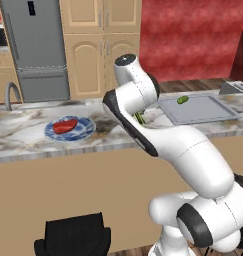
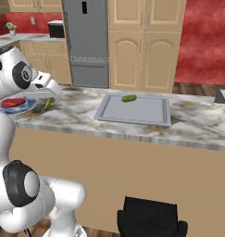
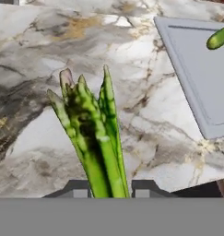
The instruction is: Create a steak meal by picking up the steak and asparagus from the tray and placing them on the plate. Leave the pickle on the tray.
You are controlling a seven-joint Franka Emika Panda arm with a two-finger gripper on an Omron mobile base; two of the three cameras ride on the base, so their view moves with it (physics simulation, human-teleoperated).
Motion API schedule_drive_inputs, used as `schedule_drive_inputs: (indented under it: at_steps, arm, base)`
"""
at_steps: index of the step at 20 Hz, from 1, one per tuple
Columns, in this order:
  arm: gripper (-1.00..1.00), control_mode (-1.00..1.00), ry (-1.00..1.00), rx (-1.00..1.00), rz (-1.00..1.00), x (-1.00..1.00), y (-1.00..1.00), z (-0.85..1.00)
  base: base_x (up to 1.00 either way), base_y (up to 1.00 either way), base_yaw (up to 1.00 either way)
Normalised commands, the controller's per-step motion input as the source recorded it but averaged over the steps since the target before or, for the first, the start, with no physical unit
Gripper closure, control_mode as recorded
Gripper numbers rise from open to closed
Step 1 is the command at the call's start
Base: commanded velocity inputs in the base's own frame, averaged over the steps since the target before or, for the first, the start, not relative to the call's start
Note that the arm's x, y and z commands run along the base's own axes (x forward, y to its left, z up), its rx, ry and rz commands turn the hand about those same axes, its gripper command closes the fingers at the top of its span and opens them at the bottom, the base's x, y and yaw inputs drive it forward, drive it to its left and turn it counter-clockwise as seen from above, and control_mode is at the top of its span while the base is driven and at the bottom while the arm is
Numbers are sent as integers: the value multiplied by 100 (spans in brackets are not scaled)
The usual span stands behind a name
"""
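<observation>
Clearly green, leafy-tipped asparagus (image 3: 92, 133) upright, clamped between tool (image 3: 111, 188) fingers, above marble counter (image 3: 49, 60).

- My left base view looks forward and down from behind the arm, onto the counter (image 1: 23, 142) from mid-range.
- My right base view faces the same counter from the other side; both share the tray (image 1: 228, 114), plate (image 1: 88, 130) and pickle (image 1: 182, 100).
- My hand view looks close along the asparagus (image 3: 92, 133) at marble and the tray's corner.
</observation>
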Motion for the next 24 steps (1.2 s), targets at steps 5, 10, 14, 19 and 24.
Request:
schedule_drive_inputs:
  at_steps: [5, 10, 14, 19, 24]
  arm:
    - [100, -100, 3, 11, -46, 2, 89, 0]
    - [100, -100, 2, 21, -32, 2, 67, 0]
    - [100, -100, -1, 36, -19, 0, 15, -4]
    - [100, -100, -8, 30, -17, 7, 14, -23]
    - [100, -100, -11, 6, -2, 0, 56, -29]
  base:
    - [0, 0, 0]
    - [0, 0, 0]
    - [0, 0, 0]
    - [0, 0, 0]
    - [0, 0, 0]
